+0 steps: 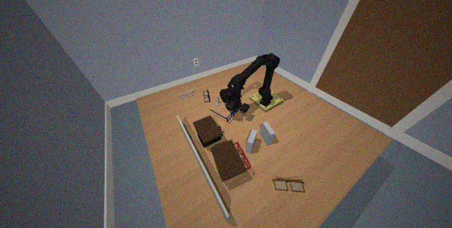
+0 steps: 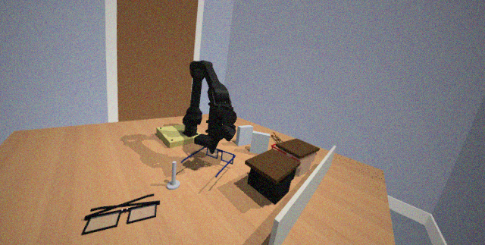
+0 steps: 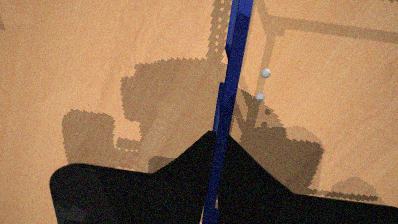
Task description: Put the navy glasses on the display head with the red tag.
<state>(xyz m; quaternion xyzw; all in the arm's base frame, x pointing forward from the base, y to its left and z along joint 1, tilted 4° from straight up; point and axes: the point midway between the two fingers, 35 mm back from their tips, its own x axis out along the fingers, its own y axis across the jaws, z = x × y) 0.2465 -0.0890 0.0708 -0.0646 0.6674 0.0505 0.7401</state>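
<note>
The navy glasses [image 1: 227,119] [image 2: 225,166] [image 3: 234,70] hang a little above the table, temples open, lenses roughly upright. My gripper [image 1: 234,111] [image 2: 213,151] [image 3: 216,139] is shut on the front of their frame, near the bridge. The glasses are clear of both display heads. One display head [image 1: 207,130] [image 2: 270,165] has a brown top and a black body and wears no glasses that I can see. The other display head [image 1: 229,159] [image 2: 297,147] has a brown top and a pale body, with red glasses at its front. I cannot make out the red tag on either.
A small grey post [image 1: 218,102] [image 2: 173,174] stands near the navy glasses. Black glasses [image 2: 125,209] lie beyond it. Two pale blocks [image 1: 251,141] [image 1: 268,133] stand before the heads. A low white wall [image 1: 203,168] [image 2: 288,215] runs behind them. Brown glasses lie past the pale head.
</note>
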